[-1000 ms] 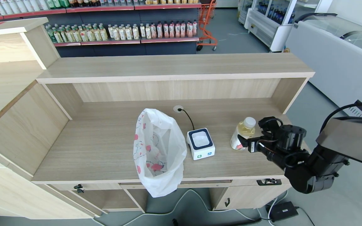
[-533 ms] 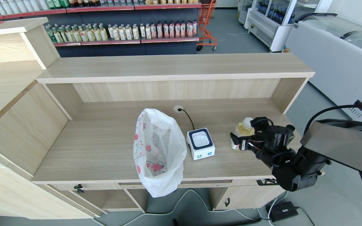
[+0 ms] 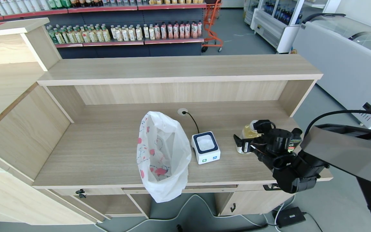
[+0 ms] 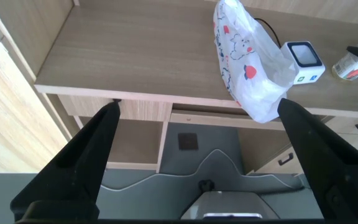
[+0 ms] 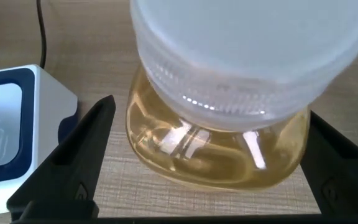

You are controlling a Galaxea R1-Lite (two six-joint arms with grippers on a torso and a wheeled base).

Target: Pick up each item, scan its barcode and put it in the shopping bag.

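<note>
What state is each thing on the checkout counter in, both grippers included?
bottle, upright on the counter, cap on, not lifted.
shopping bag, mouth open, standing on the counter, bottom hanging over the front edge.
scanner, flat on the counter, cable attached.
right gripper, open, fingers either side of the bottle.
left gripper, open, holding nothing.

Wooden counter (image 3: 108, 145) with shopping bag (image 3: 163, 151), white scanner (image 3: 205, 147) and bottle (image 3: 245, 132) side by side

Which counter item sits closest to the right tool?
The bottle of yellow liquid, between the right tool's open fingers; scanner and bag stand farther left.
</note>
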